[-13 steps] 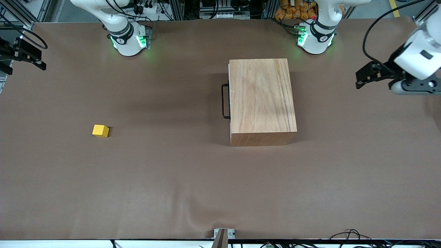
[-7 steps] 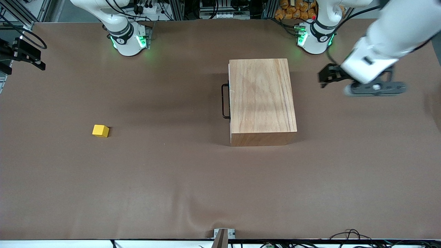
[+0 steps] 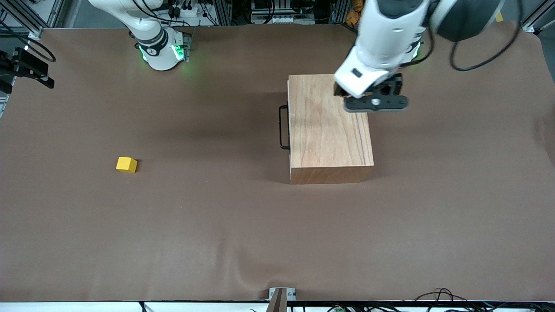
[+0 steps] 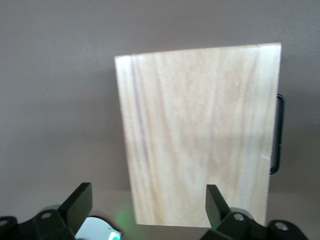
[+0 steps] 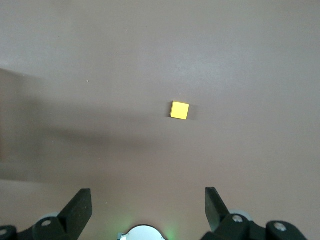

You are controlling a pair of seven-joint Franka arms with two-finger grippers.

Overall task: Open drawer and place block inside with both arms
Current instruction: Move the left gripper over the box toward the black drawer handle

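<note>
The wooden box (image 3: 329, 125) stands mid-table with its drawer shut; only the black wire handle (image 3: 282, 128) shows, facing the right arm's end. The box (image 4: 200, 130) and handle (image 4: 279, 135) also show in the left wrist view. My left gripper (image 3: 347, 92) is open and empty, high over the box's corner nearest its own base; its fingertips (image 4: 80, 200) stand wide apart. The yellow block (image 3: 126, 164) lies alone on the mat toward the right arm's end. My right gripper (image 3: 30, 71) is open and empty, high up at that end, looking down on the block (image 5: 180, 110).
The brown mat (image 3: 217, 225) covers the whole table. The arms' green-lit bases (image 3: 160, 50) stand along the edge farthest from the front camera. A small metal bracket (image 3: 282, 294) sits at the nearest edge.
My left arm has swung in from the left arm's end of the table to above the wooden box. The right arm, the block and the box have stayed put.
</note>
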